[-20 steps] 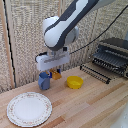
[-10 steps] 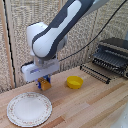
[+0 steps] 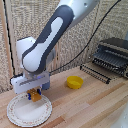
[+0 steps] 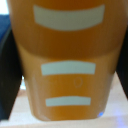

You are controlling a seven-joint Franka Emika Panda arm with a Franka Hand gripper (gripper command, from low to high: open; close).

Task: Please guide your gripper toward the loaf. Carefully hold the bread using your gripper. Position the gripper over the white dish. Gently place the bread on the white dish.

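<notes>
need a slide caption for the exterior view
Gripper holds the bread just above the white dish, with a yellow bowl on the wooden table.

The gripper (image 3: pixel 34 94) covers only the top of the bread (image 3: pixel 35 96) in the exterior view, and its blue fingers are too small and blurred to separate. In the wrist view the bread (image 4: pixel 67 62) fills the picture, soft-focused and cut off at the edges, hiding whatever lies beneath.
</notes>
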